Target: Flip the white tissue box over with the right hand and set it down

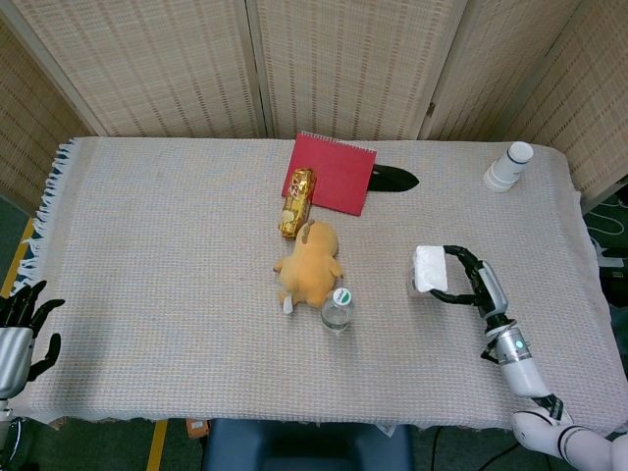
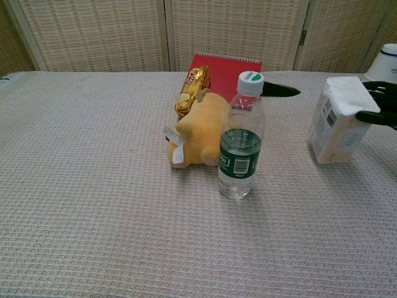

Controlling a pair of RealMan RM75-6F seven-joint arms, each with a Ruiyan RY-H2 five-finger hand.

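The white tissue box (image 1: 429,270) (image 2: 338,127) is held just above the woven cloth, right of the bottle. My right hand (image 1: 476,285) (image 2: 379,104) reaches in from the right, and its black fingers hold the box's top between them. My left hand (image 1: 20,324) hangs off the table's near left corner with fingers spread and nothing in it; the chest view does not show it.
A water bottle (image 1: 337,309) (image 2: 240,139) stands left of the box. Behind it lie a yellow plush toy (image 1: 309,265), a gold-wrapped snack (image 1: 297,201), a red notebook (image 1: 332,173) and a black object (image 1: 392,179). A white cup (image 1: 508,167) stands far right.
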